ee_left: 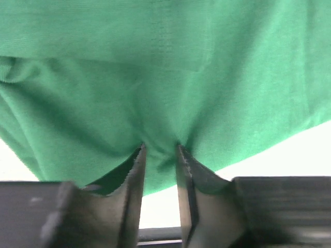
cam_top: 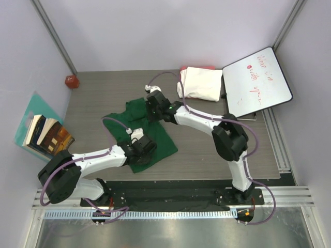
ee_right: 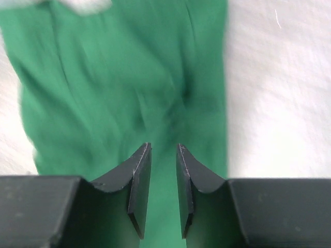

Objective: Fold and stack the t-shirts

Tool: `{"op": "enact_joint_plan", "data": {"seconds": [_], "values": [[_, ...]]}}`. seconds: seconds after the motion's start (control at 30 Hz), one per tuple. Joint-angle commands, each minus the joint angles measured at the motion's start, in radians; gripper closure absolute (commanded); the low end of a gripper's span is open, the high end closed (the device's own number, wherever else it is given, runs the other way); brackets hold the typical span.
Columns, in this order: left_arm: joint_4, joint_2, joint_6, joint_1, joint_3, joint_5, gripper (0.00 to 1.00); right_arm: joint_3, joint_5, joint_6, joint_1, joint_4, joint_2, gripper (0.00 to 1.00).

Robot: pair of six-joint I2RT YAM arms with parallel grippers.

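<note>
T-shirt, dark green (cam_top: pixel 164 140): rumpled, centre of table (cam_top: pixel 98 95). Left gripper (ee_left: pixel 160 148) at its 6 o'clock, fingers narrowly apart just over the cloth. Right gripper (ee_right: pixel 164 146) at its 12 o'clock, fingers narrowly apart; holding nothing. Cream bundle (cam_top: pixel 200 82) at 1 o'clock.

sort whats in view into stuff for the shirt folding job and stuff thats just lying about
For the job:
green t-shirt, spread mid-table
cream-white folded bundle, at the far edge
red-pink cloth edge, peeking out at the bundle's far side

Lying about:
whiteboard with red writing
books on a teal sheet, at the left
small red object, far-left corner
</note>
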Motion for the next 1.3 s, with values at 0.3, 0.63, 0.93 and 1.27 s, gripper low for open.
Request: {"op": "enact_joint_plan", "data": {"seconds": [0.3, 0.63, 0.93, 1.27], "values": [[-0.159, -0.131, 0.049, 0.002, 0.075, -0.18, 0.5, -0.603, -0.001, 0.11, 0.093, 0.168, -0.292, 0.99], [-0.153, -0.007, 0.139, 0.06, 0.198, -0.168, 0.53, -0.619, -0.017, 0.144, 0.123, 0.187, -0.209, 0.99], [-0.093, 0.152, 0.139, 0.065, 0.229, -0.181, 0.86, -0.678, -0.031, 0.158, 0.123, 0.211, -0.192, 0.99], [-0.109, 0.16, 0.116, 0.186, 0.26, -0.311, 1.0, -0.802, -0.021, 0.198, 0.123, 0.216, -0.286, 0.99]]}}
